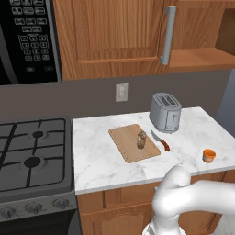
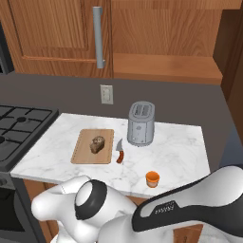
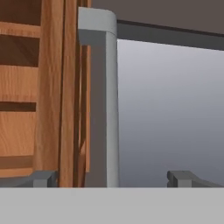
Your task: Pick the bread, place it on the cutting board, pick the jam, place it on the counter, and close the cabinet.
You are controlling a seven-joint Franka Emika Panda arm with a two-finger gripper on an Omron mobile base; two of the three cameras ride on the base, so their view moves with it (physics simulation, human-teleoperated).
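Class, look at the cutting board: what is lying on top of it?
The bread sits on the cutting board, right of its middle in the left base view. The knife lies on the counter beside it. The board is visible around the bread.

You're facing a dark grey back wall [image 1: 92,98] with a white electrical outlet [image 1: 121,92] set in it. On your left sits a gas stove [image 1: 32,153] with black grates and front knobs, and above it a black microwave [image 1: 27,39] with a keypad. A silver two-slot toaster [image 1: 165,112] stands near the wall, an orange-handled knife [image 1: 160,141] lying before it.
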